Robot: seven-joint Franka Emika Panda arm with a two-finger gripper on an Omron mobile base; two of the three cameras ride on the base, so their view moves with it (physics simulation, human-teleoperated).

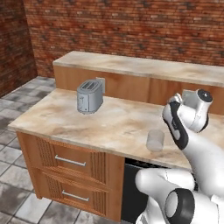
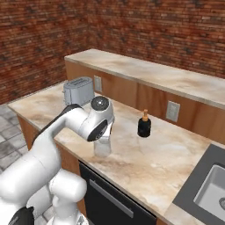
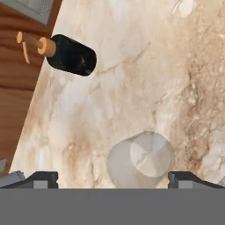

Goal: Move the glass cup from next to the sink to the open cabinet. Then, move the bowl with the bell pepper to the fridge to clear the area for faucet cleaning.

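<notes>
Progress stood at the very start: the glass cup [image 3: 139, 161] was on the marble counter [image 1: 109, 122] near its front edge, not yet lifted, so the cabinet placement and the whole bowl errand remained, by my judgement. Above it hung the gripper [image 3: 113, 178], jaws spread wide and holding nothing, its tips still well clear of the cup. The cup looked pale, translucent and cylindrical, standing upright, its rim slightly wider than its base. A black bottle [image 3: 70, 55] with an orange top stood well apart toward the backsplash, and the sink [image 2: 206, 184] lay off to the right.
</notes>
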